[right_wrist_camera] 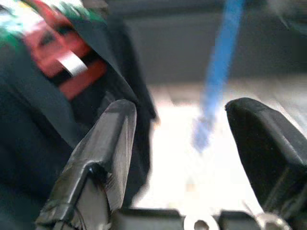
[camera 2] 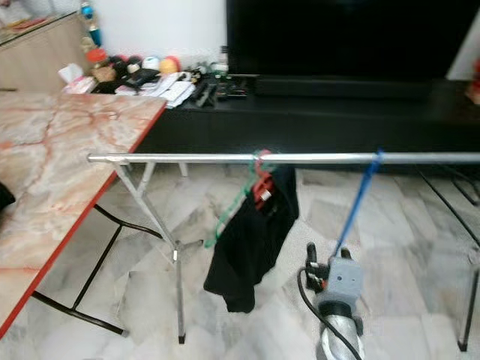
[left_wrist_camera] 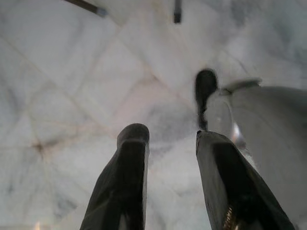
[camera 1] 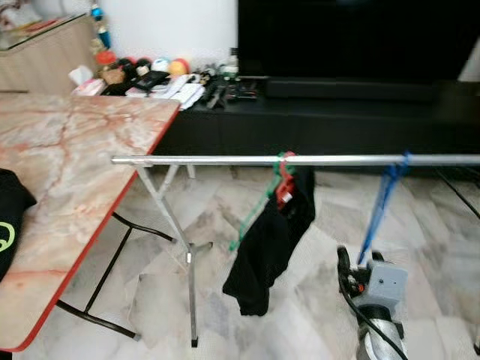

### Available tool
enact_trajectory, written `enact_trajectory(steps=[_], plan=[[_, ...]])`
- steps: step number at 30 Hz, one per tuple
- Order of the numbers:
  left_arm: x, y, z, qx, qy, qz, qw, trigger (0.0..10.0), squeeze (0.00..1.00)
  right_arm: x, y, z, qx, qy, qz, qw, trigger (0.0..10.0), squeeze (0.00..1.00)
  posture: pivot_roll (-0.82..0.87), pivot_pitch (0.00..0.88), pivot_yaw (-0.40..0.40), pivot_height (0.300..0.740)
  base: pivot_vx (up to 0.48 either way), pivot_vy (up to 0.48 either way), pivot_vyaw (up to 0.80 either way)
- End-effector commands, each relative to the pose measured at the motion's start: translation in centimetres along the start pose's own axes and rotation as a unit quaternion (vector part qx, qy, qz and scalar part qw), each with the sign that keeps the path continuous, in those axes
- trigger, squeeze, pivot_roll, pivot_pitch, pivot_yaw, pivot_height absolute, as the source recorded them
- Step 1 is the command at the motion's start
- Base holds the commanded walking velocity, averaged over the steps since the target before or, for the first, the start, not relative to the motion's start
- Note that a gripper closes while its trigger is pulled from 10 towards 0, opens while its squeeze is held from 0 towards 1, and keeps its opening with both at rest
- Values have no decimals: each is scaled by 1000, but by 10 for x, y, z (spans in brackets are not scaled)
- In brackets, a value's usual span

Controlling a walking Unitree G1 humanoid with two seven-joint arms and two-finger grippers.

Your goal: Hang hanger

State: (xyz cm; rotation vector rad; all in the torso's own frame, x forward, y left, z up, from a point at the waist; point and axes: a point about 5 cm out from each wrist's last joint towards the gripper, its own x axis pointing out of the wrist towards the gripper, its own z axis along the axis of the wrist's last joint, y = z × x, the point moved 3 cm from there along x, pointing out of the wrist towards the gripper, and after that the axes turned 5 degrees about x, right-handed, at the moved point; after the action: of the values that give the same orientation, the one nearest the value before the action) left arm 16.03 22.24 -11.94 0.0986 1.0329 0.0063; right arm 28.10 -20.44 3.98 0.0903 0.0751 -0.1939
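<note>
A silver rail (camera 1: 225,160) runs across the room at mid height. On it hang a green hanger (camera 1: 255,214) and a red hanger (camera 1: 285,191) carrying a black garment (camera 1: 266,247), with a bare blue hanger (camera 1: 379,206) further right. My right gripper (camera 1: 358,261) is raised just under the blue hanger's lower end. In the right wrist view it (right_wrist_camera: 180,108) stands open, and the blue hanger (right_wrist_camera: 218,67) shows between and beyond the fingers, untouched. My left gripper (left_wrist_camera: 168,136) hangs open over the marble floor, holding nothing.
A marble-top folding table (camera 1: 82,165) with a red edge stands on the left, a dark cloth (camera 1: 9,217) on its near corner. The rack's leg (camera 1: 191,300) stands beside it. A low black TV console (camera 1: 315,112) with clutter runs along the back.
</note>
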Motion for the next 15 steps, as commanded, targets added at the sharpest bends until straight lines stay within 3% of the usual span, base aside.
enact_trajectory(steps=[1,4,7,9,12,13,15], plan=[[-2,5,-7,5,13,5,1000,10000,0,0,-5,-6,36,14,-19,999,10000,0,-54,58,32,740,0,0,0],[-2,5,-7,4,12,6,1000,10000,0,1,-9,-11,57,25,-31,998,10000,0,-57,57,33,740,0,0,0],[-2,5,-8,10,16,6,1000,10000,0,0,-18,-39,61,89,-40,993,10000,0,-56,56,33,740,0,0,0],[-1,4,-7,8,15,6,1000,10000,0,-1,-19,-46,57,104,-39,992,10000,0,-56,55,34,740,0,0,0],[-1,4,-7,1,12,8,1000,10000,0,-15,-24,-87,57,200,-41,977,10000,0,-53,54,38,740,0,0,0],[-1,4,-7,1,12,8,1000,10000,0,-15,-24,-87,57,200,-41,977,10000,0,-53,54,38,740,0,0,0],[-1,4,-6,-1,11,8,1000,10000,0,-31,-20,-112,51,273,-34,960,10000,0,-57,50,42,740,0,0,0]])
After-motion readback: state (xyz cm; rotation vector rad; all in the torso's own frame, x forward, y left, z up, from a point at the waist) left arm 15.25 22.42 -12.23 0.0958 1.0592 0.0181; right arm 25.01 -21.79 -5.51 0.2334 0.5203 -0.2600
